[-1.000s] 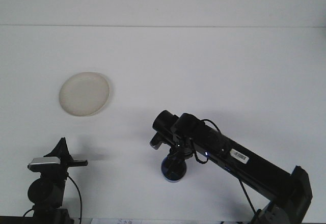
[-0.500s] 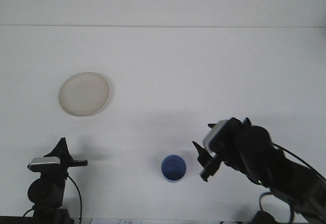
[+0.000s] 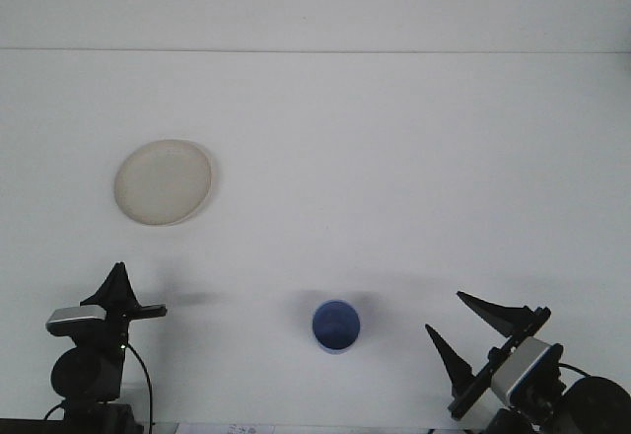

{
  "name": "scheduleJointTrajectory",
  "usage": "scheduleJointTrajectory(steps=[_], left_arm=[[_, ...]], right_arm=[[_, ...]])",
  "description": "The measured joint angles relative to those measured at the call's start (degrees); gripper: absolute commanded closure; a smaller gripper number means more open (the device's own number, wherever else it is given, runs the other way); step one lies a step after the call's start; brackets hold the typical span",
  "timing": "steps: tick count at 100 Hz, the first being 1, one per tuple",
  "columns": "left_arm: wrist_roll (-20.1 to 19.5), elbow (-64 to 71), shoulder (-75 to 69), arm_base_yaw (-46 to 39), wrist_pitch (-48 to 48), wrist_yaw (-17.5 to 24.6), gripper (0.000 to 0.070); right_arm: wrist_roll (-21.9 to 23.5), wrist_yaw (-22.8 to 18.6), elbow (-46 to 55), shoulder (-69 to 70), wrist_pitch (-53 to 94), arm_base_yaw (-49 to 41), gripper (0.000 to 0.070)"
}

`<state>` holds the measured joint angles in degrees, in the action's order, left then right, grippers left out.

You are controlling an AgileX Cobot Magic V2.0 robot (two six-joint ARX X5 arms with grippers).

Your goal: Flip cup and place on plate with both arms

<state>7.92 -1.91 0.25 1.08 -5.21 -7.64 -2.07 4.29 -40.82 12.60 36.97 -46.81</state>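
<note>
A blue cup (image 3: 336,325) stands mouth up on the white table near the front, nothing touching it. A cream plate (image 3: 163,181) lies flat at the left, well behind the cup. My right gripper (image 3: 477,337) is at the front right corner, open, its two dark fingers spread and holding nothing, a short way right of the cup. My left gripper (image 3: 126,296) sits at the front left, in front of the plate; its fingers show as one thin dark shape.
The white table (image 3: 394,158) runs back to a pale wall. Both arm bases sit at the front edge.
My right arm has let go of the cup and pulled back to the front right corner. The cup now stands alone, mouth up. The left arm barely moved.
</note>
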Motion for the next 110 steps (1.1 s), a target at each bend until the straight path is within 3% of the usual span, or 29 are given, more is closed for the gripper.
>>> scheduleJointTrajectory(steps=[11, 18, 30, 45, 52, 63, 68, 72, 76, 80, 110], left_arm=[[7.69, -0.07, 0.0, 0.0, -0.94, 0.37, 0.0688], [12.15, -1.31, 0.09, -0.04, 1.33, 2.97, 0.0688], [15.04, -9.99, 3.48, 0.02, 6.99, 7.76, 0.0688], [13.0, -26.1, 13.9, 0.09, 16.92, 17.35, 0.0659], [10.97, -33.16, 20.9, 0.59, 23.02, 24.17, 0.0548], [6.93, -44.26, 32.76, 3.54, 31.89, 37.27, 0.0462], [5.31, -49.05, 37.79, 6.03, 35.69, 40.59, 0.0413], [4.04, -52.68, 41.48, 8.57, 38.82, 41.05, 0.0336], [2.82, -55.69, 44.92, 11.23, 41.7, 41.07, 0.0214], [1.75, -58.27, 48.11, 14.01, 44.28, 40.94, 0.0153], [-0.57, -69.75, 66.23, 35.6, 49.77, 27.89, 0.0171]], right_arm=[[0.04, 0.24, 0.35, -0.24, -0.02, 0.0, 0.0262], [0.13, 0.24, 0.55, -0.24, 0.04, 0.0, 0.0262], [0.37, 0.24, 0.57, -0.24, 0.04, 0.0, 0.0262], [0.37, 0.35, 0.57, -0.24, 0.07, 0.0, 0.0262], [0.37, 0.48, 0.57, -0.24, 0.17, 0.0, 0.0262], [0.37, 0.72, 0.57, -0.24, 0.85, -0.02, 0.0262], [0.37, 1.53, 0.57, -0.24, 1.22, -0.02, 0.0262], [0.37, 1.97, 0.57, -0.24, 1.36, 0.0, 0.0262], [0.37, 1.99, 0.57, -0.24, 1.36, 0.0, 0.0262], [0.37, 1.99, 0.57, -0.24, 1.38, 0.0, 0.0262], [0.35, 3.23, 0.57, -0.24, 1.44, 0.0, 0.0262]])
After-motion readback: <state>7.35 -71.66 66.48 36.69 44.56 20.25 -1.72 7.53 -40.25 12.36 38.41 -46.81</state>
